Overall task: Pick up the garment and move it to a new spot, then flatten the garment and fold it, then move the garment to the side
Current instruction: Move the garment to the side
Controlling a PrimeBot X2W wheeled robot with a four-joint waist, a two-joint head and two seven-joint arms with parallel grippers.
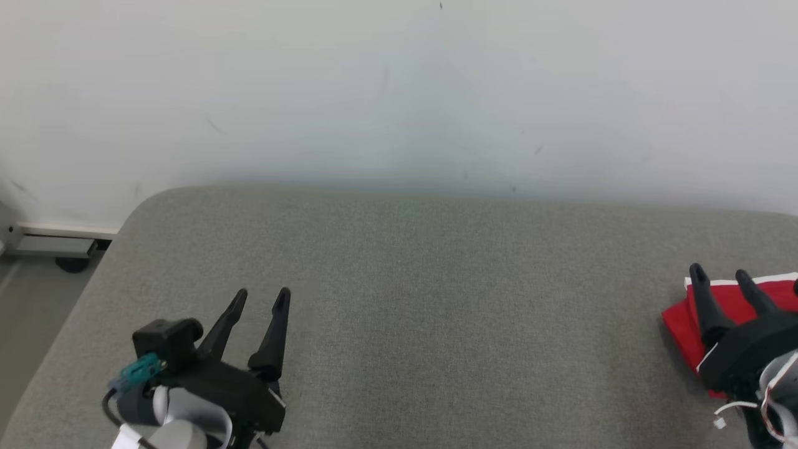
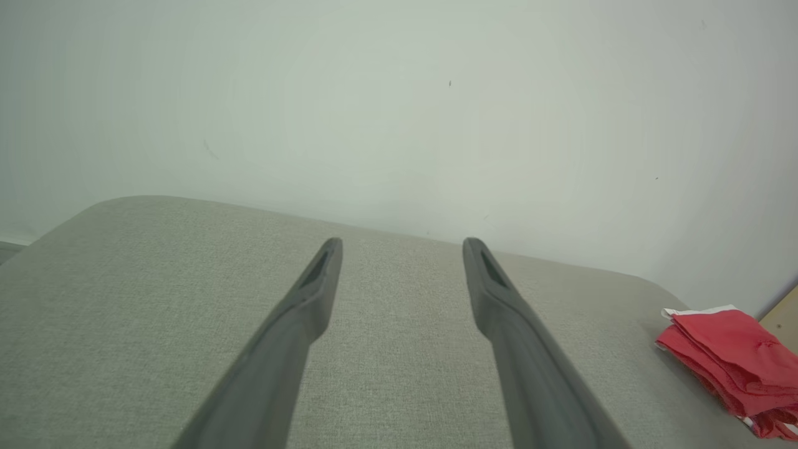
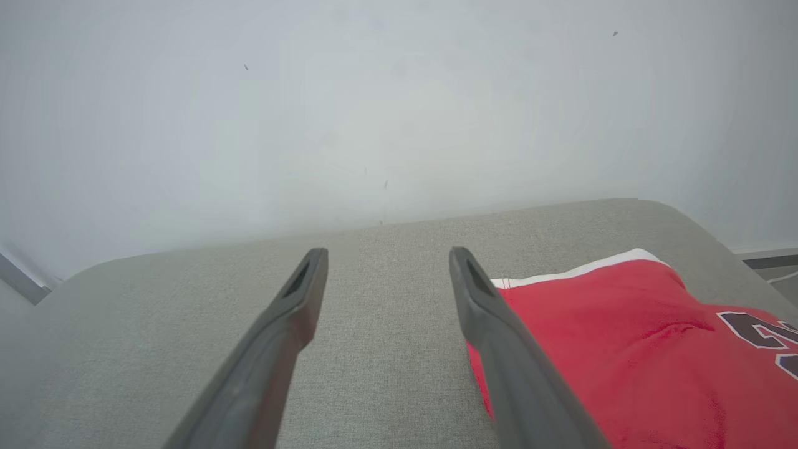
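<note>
The garment [image 1: 681, 324] is a red jersey with a white trim, folded into a small stack at the right edge of the grey fabric surface [image 1: 436, 299]. In the right wrist view the garment [image 3: 623, 349] shows dark lettering and lies just right of my fingers. My right gripper [image 1: 721, 274] hovers over its left part, open, nothing between the fingers. In the right wrist view the right gripper [image 3: 386, 255] is open too. My left gripper [image 1: 262, 294] stands open at the lower left, far from the garment [image 2: 729, 362], holding nothing. The left gripper [image 2: 402, 244] is spread over bare fabric.
A white wall [image 1: 399, 93] rises right behind the surface. The surface's rounded left corner [image 1: 143, 206] drops to a floor with a baseboard and a dark caster [image 1: 72, 265]. A tan edge [image 2: 782, 318] shows beyond the garment in the left wrist view.
</note>
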